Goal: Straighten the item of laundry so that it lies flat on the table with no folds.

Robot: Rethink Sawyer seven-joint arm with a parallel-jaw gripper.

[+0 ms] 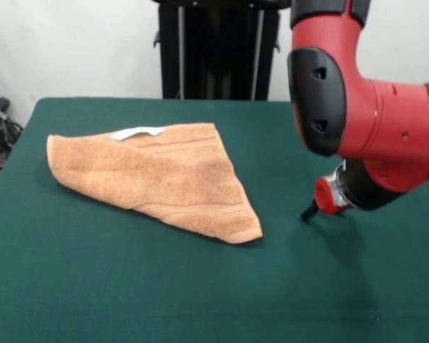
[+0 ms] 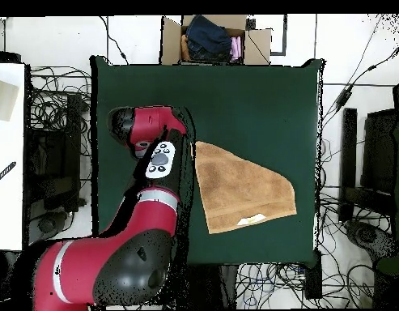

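An orange-tan towel lies folded into a rough triangle on the green table, white label at its far edge. The gripper hovers beside it over bare felt; its opening cannot be told.

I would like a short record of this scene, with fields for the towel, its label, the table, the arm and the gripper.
towel: orange-tan towel, folded into a rough triangle, not flat
label: white label at the towel's far edge in the front view
table: green table, towel lies on it
arm: red and black arm, beside the towel, not touching it
gripper: gripper low near the table, apart from the towel; open or shut not visible
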